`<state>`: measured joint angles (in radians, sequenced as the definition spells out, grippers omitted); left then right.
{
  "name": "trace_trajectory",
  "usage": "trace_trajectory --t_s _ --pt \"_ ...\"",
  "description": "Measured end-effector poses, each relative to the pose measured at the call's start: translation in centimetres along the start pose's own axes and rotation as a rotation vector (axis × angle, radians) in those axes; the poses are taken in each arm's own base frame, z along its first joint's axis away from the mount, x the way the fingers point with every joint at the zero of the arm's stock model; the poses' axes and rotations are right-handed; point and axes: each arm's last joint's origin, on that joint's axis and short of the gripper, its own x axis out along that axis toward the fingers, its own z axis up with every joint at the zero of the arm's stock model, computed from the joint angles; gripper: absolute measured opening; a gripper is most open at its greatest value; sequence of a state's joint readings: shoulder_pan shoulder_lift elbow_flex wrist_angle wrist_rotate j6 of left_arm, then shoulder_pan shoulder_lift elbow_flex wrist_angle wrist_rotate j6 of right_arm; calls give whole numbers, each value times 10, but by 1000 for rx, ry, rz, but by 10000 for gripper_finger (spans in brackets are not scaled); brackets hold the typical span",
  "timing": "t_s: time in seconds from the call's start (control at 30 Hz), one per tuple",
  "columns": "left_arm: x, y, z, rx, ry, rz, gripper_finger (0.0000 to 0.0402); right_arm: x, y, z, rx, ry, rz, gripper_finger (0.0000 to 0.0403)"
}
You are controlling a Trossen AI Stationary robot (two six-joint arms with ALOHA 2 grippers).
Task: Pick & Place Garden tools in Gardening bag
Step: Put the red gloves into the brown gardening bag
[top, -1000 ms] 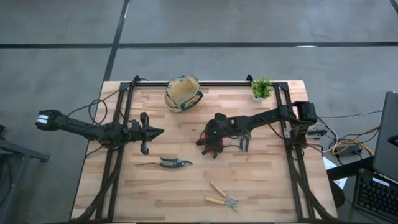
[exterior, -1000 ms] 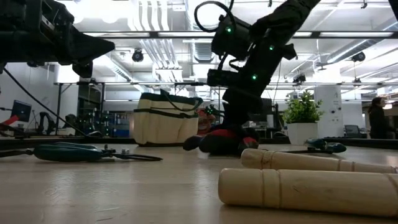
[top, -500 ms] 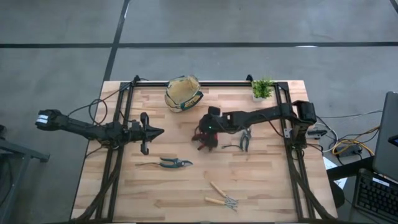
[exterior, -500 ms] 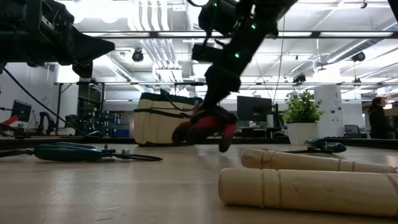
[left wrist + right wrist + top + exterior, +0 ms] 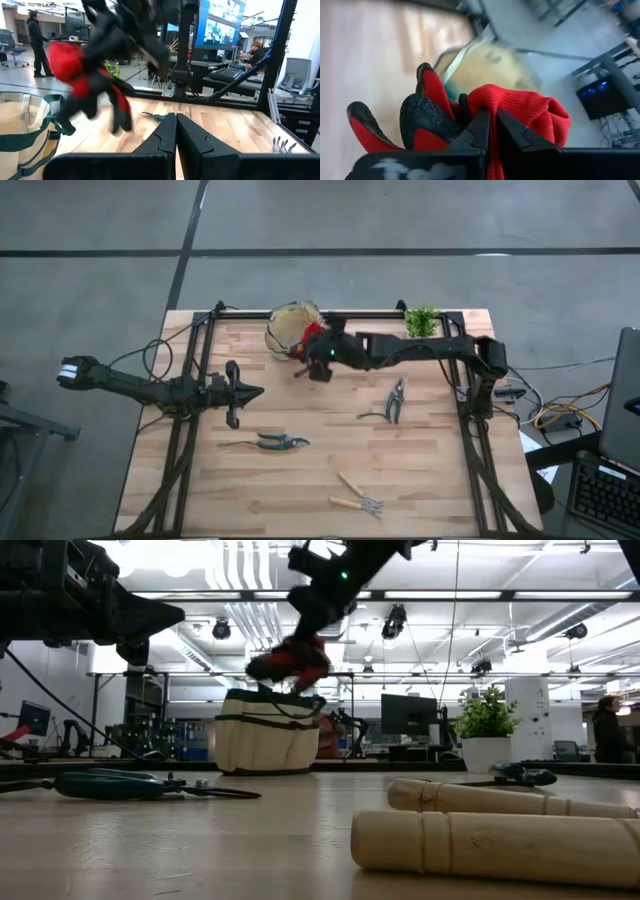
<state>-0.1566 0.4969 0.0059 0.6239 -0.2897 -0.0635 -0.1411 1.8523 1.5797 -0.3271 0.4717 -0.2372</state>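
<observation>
The right claw [image 5: 312, 352] is clamped on the red-and-black glove [image 5: 313, 333] and holds it in the air at the rim of the gardening bag [image 5: 289, 329], well above the worktop [image 5: 300, 480]. In the low view the glove [image 5: 288, 660] hangs just over the bag's open top [image 5: 265, 730], not touching it. The right wrist view shows the two dark fingers [image 5: 480, 131] pressed together on the red cuff, with the glove's black fingertips splayed to one side and the bag's tan inside beyond.

The left claw [image 5: 255, 391] waits above the left half of the worktop, pointing towards the centre — its fingers [image 5: 167, 135] are together and hold nothing.

Remaining tools lie on the worktop:
- one pair of pruning shears [image 5: 270, 443] near the front, left of centre;
- a second pair of shears [image 5: 394, 401] to the right of centre;
- two wooden-handled tools [image 5: 355, 496] side by side at the front edge.

A small potted plant [image 5: 423, 322] stands at the back right corner — well apart from the bag.
</observation>
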Motion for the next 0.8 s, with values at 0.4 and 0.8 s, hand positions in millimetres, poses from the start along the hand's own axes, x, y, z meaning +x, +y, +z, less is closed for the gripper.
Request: trace_trajectory --t_s 0.4,0.8 --pt "0 0 0 0 1 0 12 31 -66 9 238 -236 -93 13" --pt "0 0 -2 5 18 1 12 100 -69 -31 306 -156 -136 13"
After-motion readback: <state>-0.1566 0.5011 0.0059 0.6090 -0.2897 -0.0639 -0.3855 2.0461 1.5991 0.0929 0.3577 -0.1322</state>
